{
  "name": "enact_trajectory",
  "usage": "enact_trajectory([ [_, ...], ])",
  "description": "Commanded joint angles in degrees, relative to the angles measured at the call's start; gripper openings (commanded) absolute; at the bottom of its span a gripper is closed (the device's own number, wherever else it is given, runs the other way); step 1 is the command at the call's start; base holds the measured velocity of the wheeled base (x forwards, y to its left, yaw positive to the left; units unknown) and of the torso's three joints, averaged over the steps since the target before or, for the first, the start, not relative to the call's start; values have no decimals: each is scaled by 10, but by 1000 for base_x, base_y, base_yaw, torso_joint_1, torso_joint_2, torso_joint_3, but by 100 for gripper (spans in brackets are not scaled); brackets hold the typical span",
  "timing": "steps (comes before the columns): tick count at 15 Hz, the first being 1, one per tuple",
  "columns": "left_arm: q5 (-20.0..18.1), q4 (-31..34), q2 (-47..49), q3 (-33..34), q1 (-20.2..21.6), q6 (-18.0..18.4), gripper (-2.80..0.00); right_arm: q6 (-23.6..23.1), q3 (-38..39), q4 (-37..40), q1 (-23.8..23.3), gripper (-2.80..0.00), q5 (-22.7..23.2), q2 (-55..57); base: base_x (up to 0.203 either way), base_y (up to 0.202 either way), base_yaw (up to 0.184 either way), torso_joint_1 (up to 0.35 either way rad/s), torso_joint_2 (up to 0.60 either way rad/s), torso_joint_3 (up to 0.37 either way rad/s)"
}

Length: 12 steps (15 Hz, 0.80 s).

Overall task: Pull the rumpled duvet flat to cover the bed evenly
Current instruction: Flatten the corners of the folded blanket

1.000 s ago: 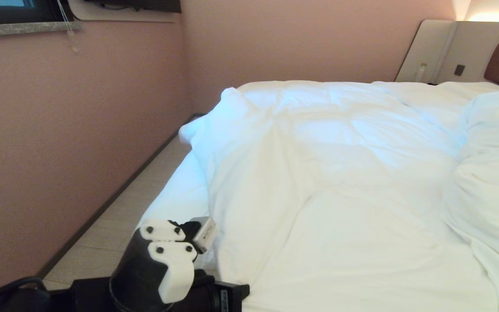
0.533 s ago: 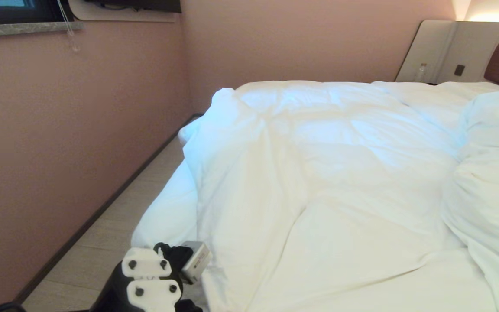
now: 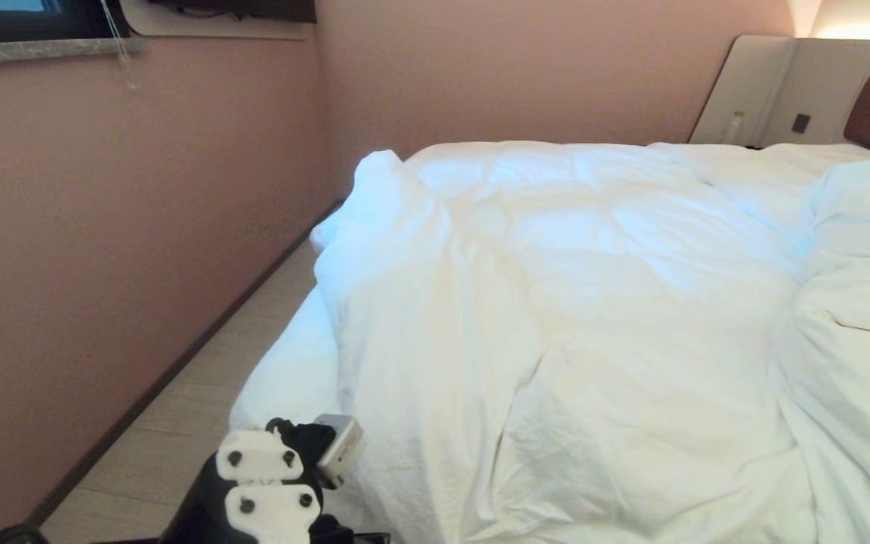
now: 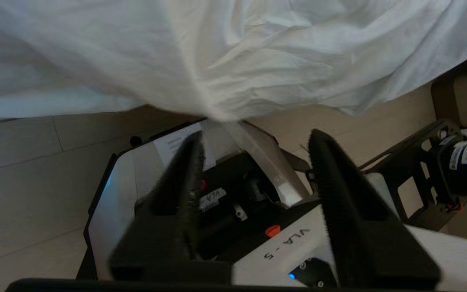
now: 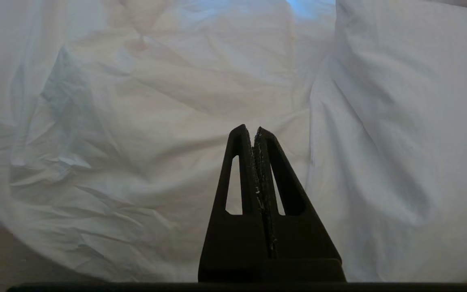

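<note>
Bed (image 3: 284,378) by pink wall (image 3: 140,227), duvet (image 3: 556,340) pulled nearer, left gripper (image 4: 253,140) fingers now apart, right gripper (image 5: 253,132) fingers together.

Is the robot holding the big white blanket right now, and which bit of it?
No. The left gripper is open just below the duvet edge, with nothing between its fingers. The right gripper is shut and empty, pointing at the duvet.

The walls (image 3: 140,227) are pink. A window (image 3: 20,15) with a grey sill sits high up on the left. The floor (image 3: 201,393) is pale wood with a dark strip along the wall. A warm light (image 3: 865,19) glows in the far corner above a cream panel (image 3: 797,91).
</note>
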Motion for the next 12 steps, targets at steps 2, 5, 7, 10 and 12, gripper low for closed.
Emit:
enact_trajectory([
  [2,10,-2,0,-16,7,-2,0,0,0,0,0,-280,0,1,0,0,0,0,0,0],
  [5,120,-3,-6,-62,74,27,0,0,0,0,0,-280,0,1,0,0,0,0,0,0],
  [7,125,-2,-2,-114,177,46,0,0,0,0,0,-280,0,1,0,0,0,0,0,0],
  [10,17,-14,41,-219,362,78,0,0,0,0,0,-280,0,1,0,0,0,0,0,0],
  [12,-89,-54,117,-279,441,87,0,0,0,0,0,-280,0,1,0,0,0,0,0,0],
])
